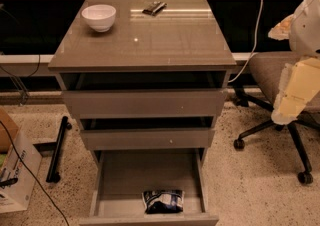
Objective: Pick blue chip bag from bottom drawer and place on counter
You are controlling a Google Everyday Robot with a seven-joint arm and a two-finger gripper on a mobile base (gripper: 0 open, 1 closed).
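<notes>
Camera view looks down on the counter [150, 45] from its front edge: a glossy grey-brown square top, overhanging the cabinet sides. Below the front edge three drawers stand open in steps. The two upper drawers [145, 102] project a little. The bottom drawer [125, 175] projects furthest, with its plain grey floor exposed.

A chair [270, 72] stands on the floor beyond the counter's right edge. The gripper [289, 101], cream-coloured, hangs in front of that chair, outside the front-right corner and above counter level, well apart from the cabinet. Its jaws are apart.

A bowl [99, 16], white and upright, sits near the back-left corner. The bag [163, 201], dark blue with white patches, lies on the bottom drawer's floor close to its front panel, slightly right of centre and well forward of the counter's front edge. A dark item [154, 8], small and flat, lies by the back edge, just right of its middle.
</notes>
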